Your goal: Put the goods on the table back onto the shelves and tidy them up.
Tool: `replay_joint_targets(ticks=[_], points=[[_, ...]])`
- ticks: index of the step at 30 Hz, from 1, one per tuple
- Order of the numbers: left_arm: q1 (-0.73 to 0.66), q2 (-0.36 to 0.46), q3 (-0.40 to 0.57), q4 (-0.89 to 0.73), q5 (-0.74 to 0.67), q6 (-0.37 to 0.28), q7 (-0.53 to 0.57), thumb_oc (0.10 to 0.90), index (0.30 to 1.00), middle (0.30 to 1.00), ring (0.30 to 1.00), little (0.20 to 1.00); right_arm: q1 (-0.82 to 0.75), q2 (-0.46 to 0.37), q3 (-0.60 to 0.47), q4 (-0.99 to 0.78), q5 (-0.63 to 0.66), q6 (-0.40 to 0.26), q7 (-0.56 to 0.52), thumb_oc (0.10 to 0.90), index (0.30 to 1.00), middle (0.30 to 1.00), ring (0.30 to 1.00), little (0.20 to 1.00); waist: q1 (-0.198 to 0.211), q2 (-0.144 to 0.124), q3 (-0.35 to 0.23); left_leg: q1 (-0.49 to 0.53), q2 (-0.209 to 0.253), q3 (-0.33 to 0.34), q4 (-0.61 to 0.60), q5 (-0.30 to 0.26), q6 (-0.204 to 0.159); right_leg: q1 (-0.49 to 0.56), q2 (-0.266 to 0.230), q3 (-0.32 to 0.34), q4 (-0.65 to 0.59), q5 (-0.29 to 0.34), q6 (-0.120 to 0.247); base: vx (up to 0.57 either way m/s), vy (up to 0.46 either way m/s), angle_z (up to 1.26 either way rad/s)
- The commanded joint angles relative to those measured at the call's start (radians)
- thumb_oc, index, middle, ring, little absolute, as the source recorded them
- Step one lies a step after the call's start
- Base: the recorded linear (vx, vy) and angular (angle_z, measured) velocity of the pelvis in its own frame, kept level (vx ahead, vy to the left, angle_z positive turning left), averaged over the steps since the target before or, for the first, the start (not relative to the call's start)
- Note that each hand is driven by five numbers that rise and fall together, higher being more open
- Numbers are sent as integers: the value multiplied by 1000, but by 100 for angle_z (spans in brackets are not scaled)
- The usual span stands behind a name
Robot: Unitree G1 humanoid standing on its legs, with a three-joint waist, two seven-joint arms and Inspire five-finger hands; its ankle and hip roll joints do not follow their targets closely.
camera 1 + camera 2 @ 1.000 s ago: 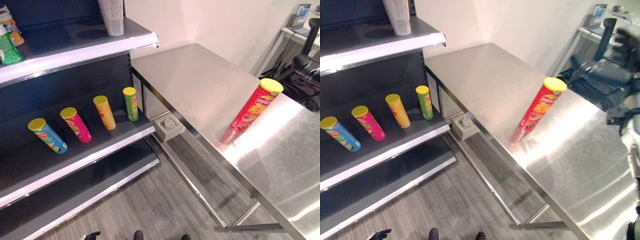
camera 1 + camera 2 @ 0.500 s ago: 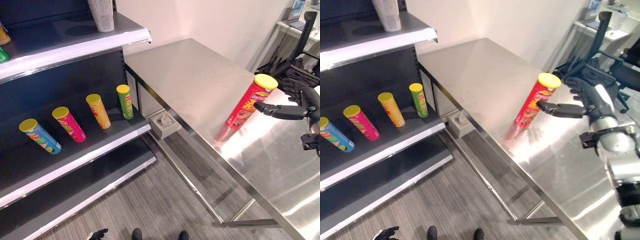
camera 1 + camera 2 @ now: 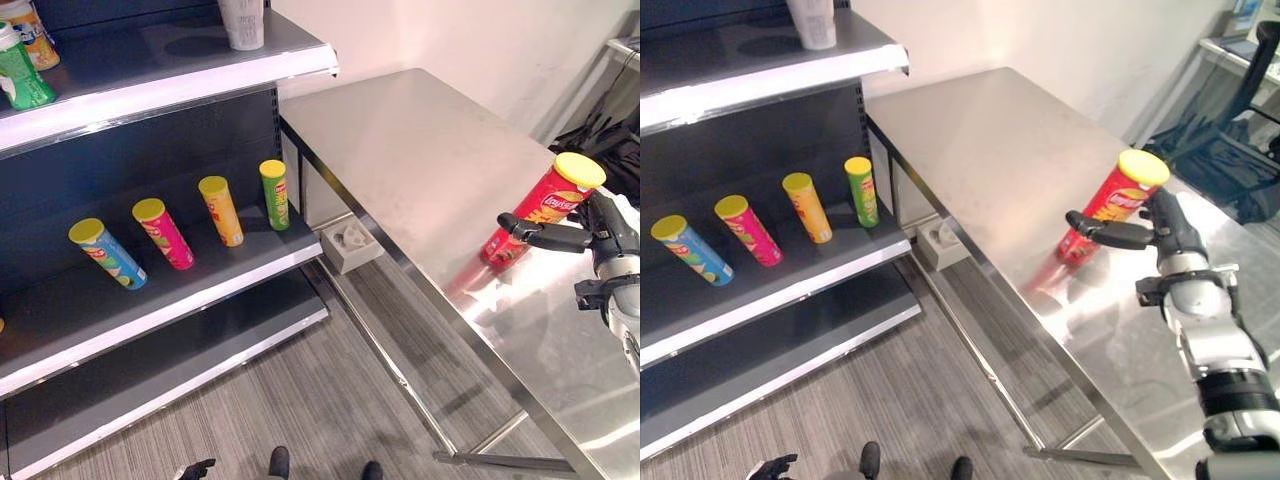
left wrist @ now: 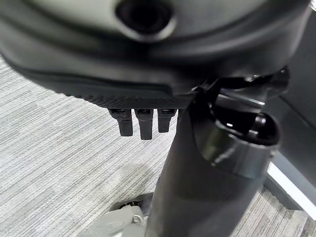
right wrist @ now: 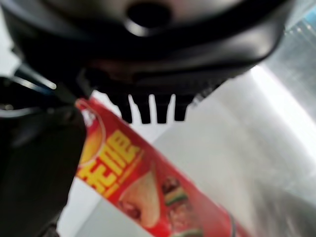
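The red can stood on the worktop between the right hand's outstretched thumb and straight fingers, not gripped. The left hand hung relaxed above the floor.

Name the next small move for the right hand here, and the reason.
Probably curl the fingers around the red can. The right hand is already beside the can standing on the table, thumb across its front, fingers straight, not yet gripping.
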Motion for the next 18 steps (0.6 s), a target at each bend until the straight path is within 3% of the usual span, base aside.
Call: replay_joint_targets(ticks=[1, 12, 13, 14, 16, 18], points=[[-27, 50, -17, 1, -2, -17, 31, 800, 900, 900, 900, 900, -163, -41, -60, -4, -27, -66, -99, 800, 900, 900, 900, 900, 31, -47, -50, 43, 51, -36, 4, -123, -70, -12, -40, 34, 13, -24, 64, 0, 0, 0], [-29, 55, -23, 0, -5, -17, 42, 800, 900, 900, 900, 900, -224, -57, -31, 31, -52, -64, -127, 800, 900, 900, 900, 900, 40, -51, -51, 46, 49, -46, 4, -126, -69, -5, -40, 29, 13, -29, 63, 5, 0, 1], [-29, 56, -22, -3, -5, -17, 41, 800, 900, 900, 900, 900, -230, -57, -23, 33, -49, -63, -123, 778, 867, 867, 867, 867, 40, -51, -51, 46, 49, -46, 4, -126, -70, -5, -40, 29, 13, -29, 63, 0, 0, 0], [-29, 56, -23, -2, -6, -17, 40, 800, 900, 900, 900, 900, -237, -56, -16, 38, -47, -62, -122, 711, 766, 766, 766, 766, 41, -52, -51, 45, 49, -47, 4, -126, -70, -5, -40, 29, 13, -29, 62, 0, 0, 0], [-26, 58, -26, -4, -9, -18, 39, 800, 900, 900, 900, 900, -258, -57, 8, 46, -47, -61, -115, 400, 300, 300, 300, 300, 44, -54, -49, 45, 51, -50, 4, -126, -70, -6, -39, 28, 13, -30, 61, 0, 0, 0], [-26, 60, -25, -3, -17, -16, 43, 800, 900, 900, 900, 900, -275, -53, 23, 51, -49, -58, -118, 400, 300, 300, 300, 300, 48, -58, -44, 42, 52, -54, 4, -125, -71, -7, -37, 25, 13, -32, 61, 9, -19, 6]])
